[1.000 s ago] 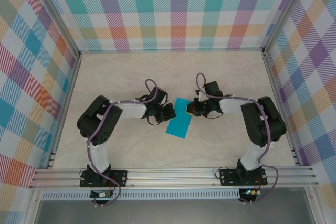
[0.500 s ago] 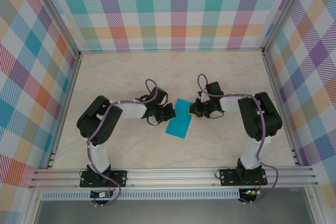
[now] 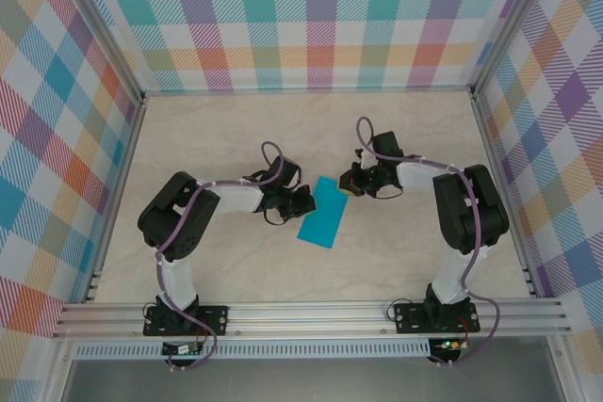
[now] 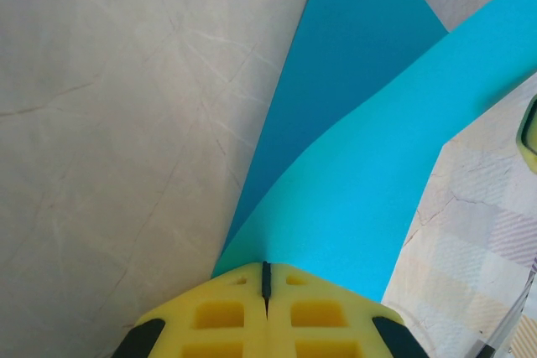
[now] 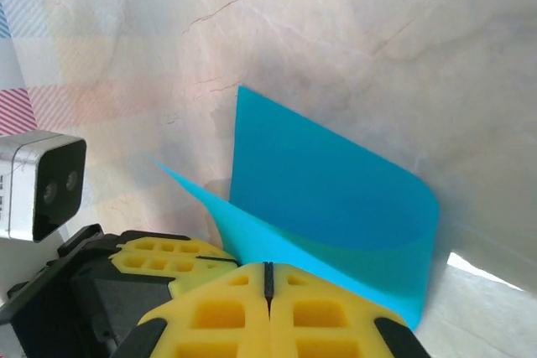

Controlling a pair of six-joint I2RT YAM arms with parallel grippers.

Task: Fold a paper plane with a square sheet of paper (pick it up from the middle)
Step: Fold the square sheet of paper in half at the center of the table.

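Left claw, right claw: both clamped on sheet. Step: half-fold, likely uncreased. Next: lay flat, press crease.

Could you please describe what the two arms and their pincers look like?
The left arm and right arm have bulky black joint housings joined by white links, with a thin purple cable looping along each. Each stands on a black base plate. The left pincer and right pincer have bright yellow fingers moulded with rectangular pockets, set on black mounts.
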